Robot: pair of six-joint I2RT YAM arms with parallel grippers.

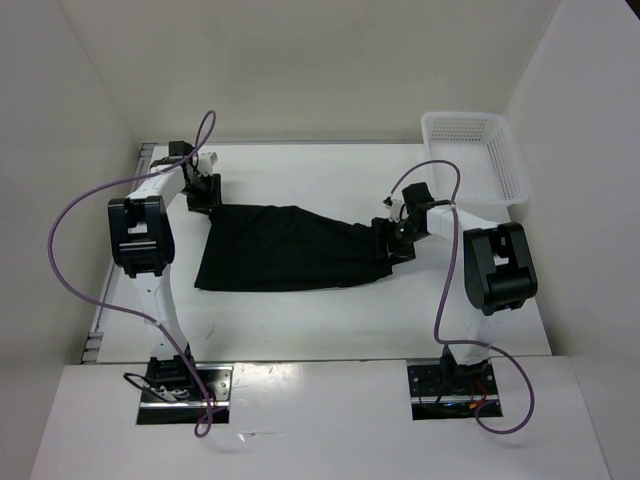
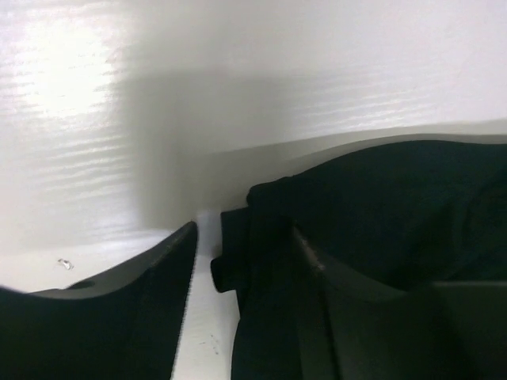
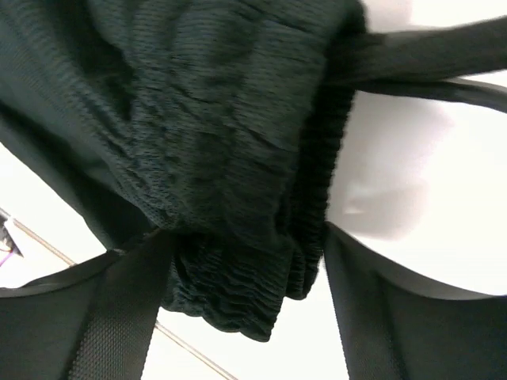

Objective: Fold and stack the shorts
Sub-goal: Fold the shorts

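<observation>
White table [image 1: 300,320], white walls [image 1: 300,70]. Shorts [image 1: 280,250] lie flat mid-table, long axis left to right, one gripper at each end. Left gripper [image 1: 205,195] at far left corner, jaws apart, cloth loose between them. Right gripper [image 1: 393,240] astride bunched waistband [image 3: 238,158], jaws wide; pinched or not, cannot tell. Fold likely runs end to end.

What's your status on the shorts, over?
Left gripper open at shorts corner. Right gripper astride waistband, grip unclear. Basket apart, far right.
</observation>
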